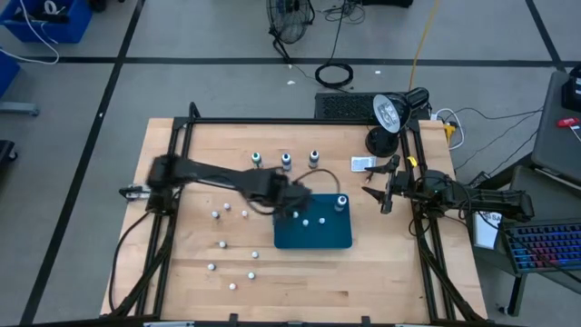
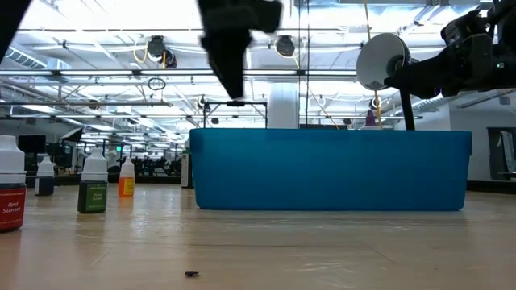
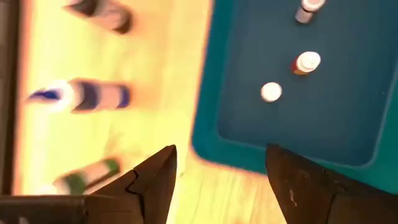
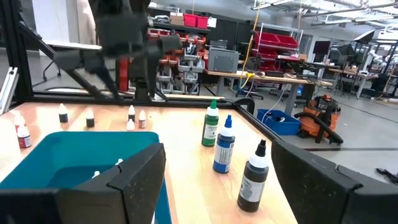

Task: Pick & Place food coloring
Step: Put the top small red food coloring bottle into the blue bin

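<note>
The left hand (image 1: pixel 295 202), fingers apart and empty, hangs over the blue tray's (image 1: pixel 313 238) left rim, three small food coloring bottles (image 3: pixel 307 63) standing inside, while the right hand (image 1: pixel 387 193), also apart, waits beyond the tray's right edge above bare counter (image 1: pixel 381 272).

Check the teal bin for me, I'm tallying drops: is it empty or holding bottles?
Holding bottles. The teal bin has small white-capped bottles standing inside in the high view; the left wrist view shows three.
</note>
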### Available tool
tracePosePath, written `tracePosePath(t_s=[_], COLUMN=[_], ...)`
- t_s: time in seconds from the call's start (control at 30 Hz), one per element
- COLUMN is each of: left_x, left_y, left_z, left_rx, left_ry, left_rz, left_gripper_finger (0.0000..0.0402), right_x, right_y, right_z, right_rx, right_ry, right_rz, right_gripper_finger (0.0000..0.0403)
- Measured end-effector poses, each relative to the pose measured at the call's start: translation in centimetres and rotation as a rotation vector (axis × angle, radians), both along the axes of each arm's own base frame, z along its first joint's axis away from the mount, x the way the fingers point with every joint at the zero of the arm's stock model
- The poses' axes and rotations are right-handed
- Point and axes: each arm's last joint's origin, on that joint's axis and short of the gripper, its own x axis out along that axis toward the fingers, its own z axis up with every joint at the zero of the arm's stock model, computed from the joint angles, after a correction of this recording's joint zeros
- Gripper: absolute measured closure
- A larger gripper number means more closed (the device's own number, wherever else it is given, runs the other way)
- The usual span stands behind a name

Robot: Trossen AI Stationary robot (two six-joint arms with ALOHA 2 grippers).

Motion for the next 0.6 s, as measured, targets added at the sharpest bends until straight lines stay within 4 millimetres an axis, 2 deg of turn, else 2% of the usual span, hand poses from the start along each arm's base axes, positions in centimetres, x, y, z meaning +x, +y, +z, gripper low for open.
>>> tracePosePath(t_s=[0.13,0.33,0.47,0.6], left_x=[-5.2,-12.4,-15.1,-16.3], left_y=[-0.4,0.2,0.9,1.6], left_z=[0.8,-1.3,-3.3,-5.5], left_rx=[0.035,-0.120,-0.118,-0.109], left_ry=[-0.034,-0.044,-0.042,-0.008], left_rz=[0.114,0.456,0.623,0.687], left_gripper_finger=[0.0156,0.0156,0.0156,0.0156], right_x=[0.0,0.0,0.0,0.0], right_y=[0.0,0.0,0.0,0.0], right_z=[-0.1,-0.1,-0.1,-0.1], right_rx=[0.001,0.001,0.001,0.001], right_ry=[0.006,0.007,0.007,0.007], right_rz=[0.000,0.000,0.000,0.000], right_gripper_finger=[0.0124,0.0124,0.0124,0.0124])
